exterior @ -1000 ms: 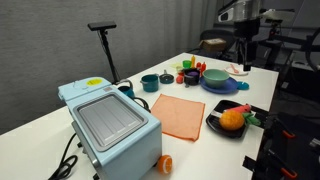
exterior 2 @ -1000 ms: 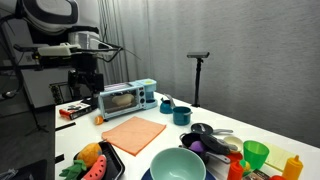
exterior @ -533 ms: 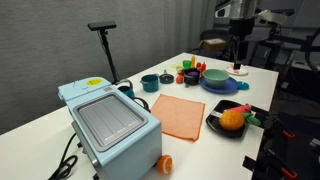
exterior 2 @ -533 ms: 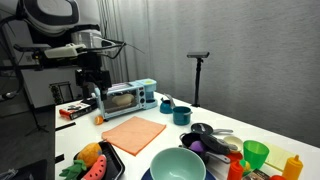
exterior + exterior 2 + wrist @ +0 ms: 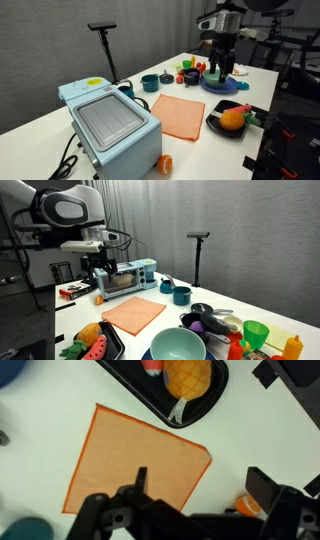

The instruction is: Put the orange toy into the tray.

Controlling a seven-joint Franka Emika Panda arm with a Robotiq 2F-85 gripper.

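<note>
Exterior view: gripper is held above the table's far end. Orange toy is set at the near edge beside the blue machine, with the tray at a side edge.
Exterior view: orange toy is seen on the table before the machine.
Wrist view: jaws are spread apart, empty. Orange toy is seen near the corner of the orange cloth.

You had the tray clipped by the wrist view's top edge | orange toy sat half hidden behind a finger | gripper looked too small to read in an exterior view
</note>
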